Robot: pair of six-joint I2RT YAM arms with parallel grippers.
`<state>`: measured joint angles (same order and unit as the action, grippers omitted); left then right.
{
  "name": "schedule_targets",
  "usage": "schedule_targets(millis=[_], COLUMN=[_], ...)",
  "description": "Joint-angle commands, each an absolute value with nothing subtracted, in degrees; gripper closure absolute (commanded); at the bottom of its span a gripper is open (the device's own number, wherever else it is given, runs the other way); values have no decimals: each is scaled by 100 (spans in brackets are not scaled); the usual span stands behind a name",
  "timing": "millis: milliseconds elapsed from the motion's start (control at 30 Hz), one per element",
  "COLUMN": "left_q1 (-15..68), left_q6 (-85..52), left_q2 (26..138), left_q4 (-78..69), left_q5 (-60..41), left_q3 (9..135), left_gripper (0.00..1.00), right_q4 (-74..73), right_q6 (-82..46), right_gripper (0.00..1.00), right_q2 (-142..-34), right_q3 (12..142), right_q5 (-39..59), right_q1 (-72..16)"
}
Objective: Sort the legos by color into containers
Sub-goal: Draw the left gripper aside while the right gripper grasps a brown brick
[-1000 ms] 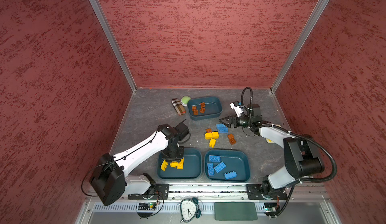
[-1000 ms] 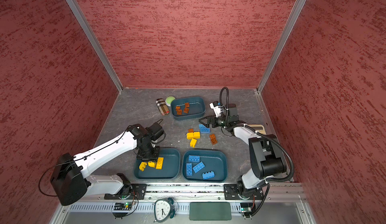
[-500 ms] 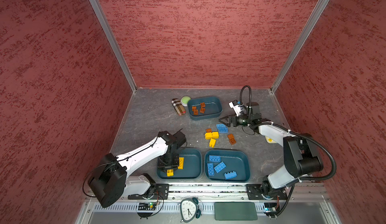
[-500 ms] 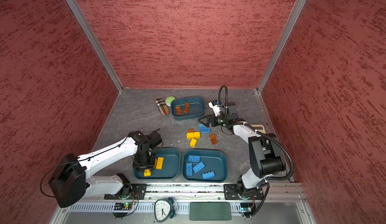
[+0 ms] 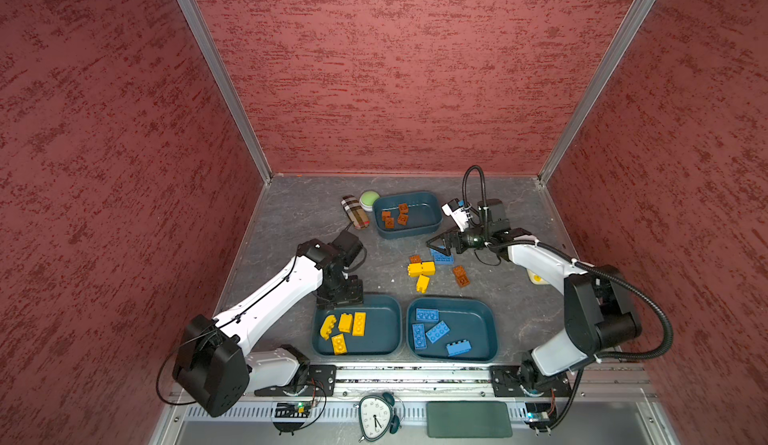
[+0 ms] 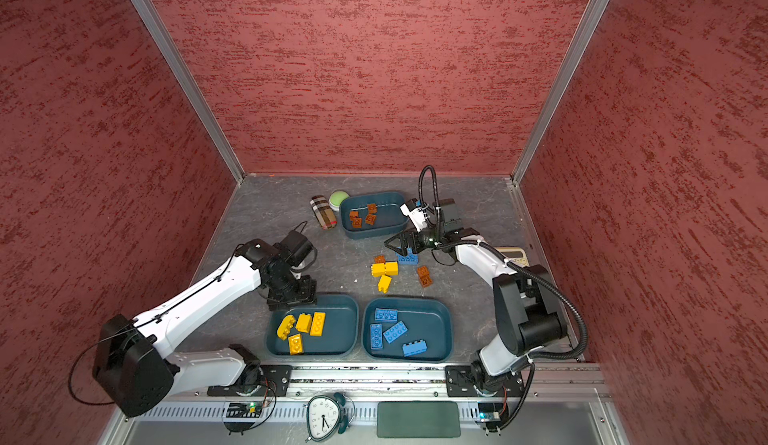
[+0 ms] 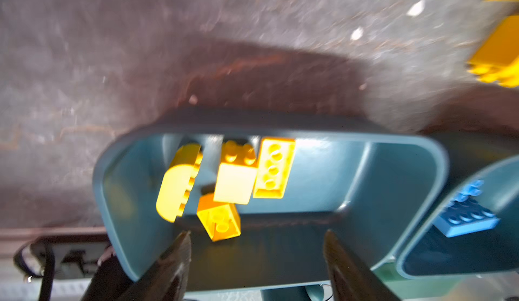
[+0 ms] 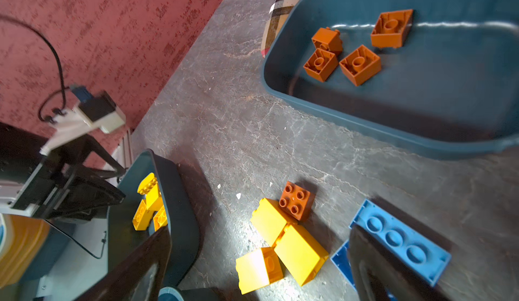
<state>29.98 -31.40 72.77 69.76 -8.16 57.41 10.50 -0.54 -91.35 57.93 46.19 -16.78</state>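
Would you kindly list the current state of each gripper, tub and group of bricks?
Left gripper: jaws open, nothing held.
Right gripper: jaws open, nothing held.
Yellow tub: holds four yellow bricks.
Blue tub: holds four blue bricks.
Brown tub: holds four brown bricks.
Loose bricks: unsorted on the table.

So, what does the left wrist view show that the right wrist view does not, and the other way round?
Only the left wrist view shows the blue bricks lying inside the blue-brick tub.

Only the right wrist view shows the brown-brick tub with four brown bricks in it. It also shows the plaid case, and a loose brown brick and a loose blue brick on the table.

Both show the yellow-brick tub, the yellow bricks in it, and the loose yellow bricks on the table.
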Motion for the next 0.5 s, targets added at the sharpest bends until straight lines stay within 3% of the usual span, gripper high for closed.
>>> schedule_targets(millis=[0,200,467], left_q1=[2807,2447,1896], left_q6=[-2596,-2554,-2835], left_q2=[7302,7354,7304], left_q4=[6482,5631,4605], left_q5=[-1035,-1305,-2005], left_q3=[5991,5981,5397], left_gripper=[17,1,1], right_q4=[1671,1834,2045], right_q6=[351,-235,-1085], right_gripper=[3,9,19], right_q2=[-9371,-9797,-10375], right_q3=[6206,6569,7031], right_q5=[4072,3365,2001], right_q1=[-1864,-2238,-2882])
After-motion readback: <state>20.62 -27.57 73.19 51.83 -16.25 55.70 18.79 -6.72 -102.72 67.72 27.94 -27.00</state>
